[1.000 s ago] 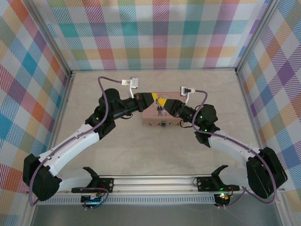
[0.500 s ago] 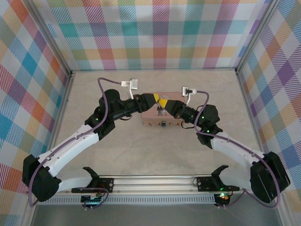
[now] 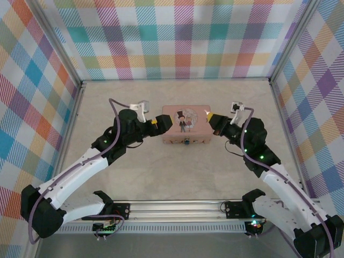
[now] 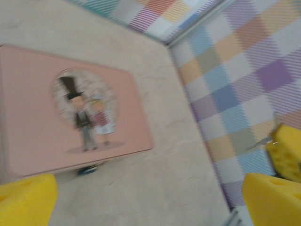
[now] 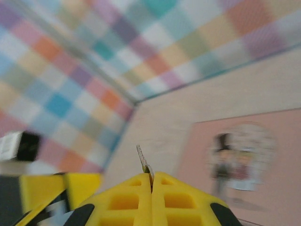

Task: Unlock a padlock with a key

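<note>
The pink tin (image 3: pixel 185 129) lies mid-table, and the tiny bluish padlock (image 3: pixel 186 142) hangs at its front side. In the left wrist view the padlock (image 4: pixel 89 169) peeks out under the tin's near edge (image 4: pixel 70 117). My left gripper (image 3: pixel 163 124) is at the tin's left end, open, with its yellow fingers (image 4: pixel 26 197) far apart and nothing between them. My right gripper (image 3: pixel 210 116) hovers at the tin's right end, shut on the thin key (image 5: pixel 145 165), whose blade sticks up from the closed fingertips (image 5: pixel 151 181). The key (image 4: pixel 263 140) also shows blurred in the left wrist view.
Checkered walls (image 3: pixel 177 37) close in the table on three sides. Bare beige table (image 3: pixel 177 172) stretches in front of the tin down to the rail (image 3: pixel 177 207) at the arm bases.
Both grippers were together over the tin's top. They have drawn apart, the left one to the tin's left end, the right one out to its right end.
</note>
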Robot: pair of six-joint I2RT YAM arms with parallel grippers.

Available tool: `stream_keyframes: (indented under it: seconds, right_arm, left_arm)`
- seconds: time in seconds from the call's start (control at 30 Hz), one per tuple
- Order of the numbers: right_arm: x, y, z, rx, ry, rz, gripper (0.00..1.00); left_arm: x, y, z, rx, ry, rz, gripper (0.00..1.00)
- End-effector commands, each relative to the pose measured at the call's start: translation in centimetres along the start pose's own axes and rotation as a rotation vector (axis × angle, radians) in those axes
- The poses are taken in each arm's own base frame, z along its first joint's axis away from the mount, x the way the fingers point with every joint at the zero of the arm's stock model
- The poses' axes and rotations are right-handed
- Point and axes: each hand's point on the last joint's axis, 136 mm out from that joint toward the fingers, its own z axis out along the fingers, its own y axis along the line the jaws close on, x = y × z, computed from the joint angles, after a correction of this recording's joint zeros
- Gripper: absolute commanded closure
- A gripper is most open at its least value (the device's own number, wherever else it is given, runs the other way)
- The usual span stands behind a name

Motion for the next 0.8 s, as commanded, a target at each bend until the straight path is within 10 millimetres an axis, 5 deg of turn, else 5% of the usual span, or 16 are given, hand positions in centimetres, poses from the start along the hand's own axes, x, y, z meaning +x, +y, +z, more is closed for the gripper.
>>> stream_keyframes:
  seconds: [0.0,0.3,0.53,0.77]
  right_arm:
    - [1.1,-8.1,-1.2,0.432,0.06,-0.132,1.0]
    - [3.7,-15.7,1.2,0.751,0.159,-0.204,1.0]
    - [6.4,-18.0,3.9,0.778,0.252,-0.199,1.0]
    - [8.6,-18.1,5.5,0.721,0.319,-0.164,1.0]
  left_arm:
    - [0.8,4.1,1.0,-0.15,0.008,0.011,0.0]
    - [0.4,8.0,5.6,-0.185,0.02,-0.046,0.0]
    - [-0.3,9.4,9.1,-0.18,0.039,-0.073,0.0]
    - [-0.8,10.9,11.5,-0.175,0.055,-0.116,0.0]
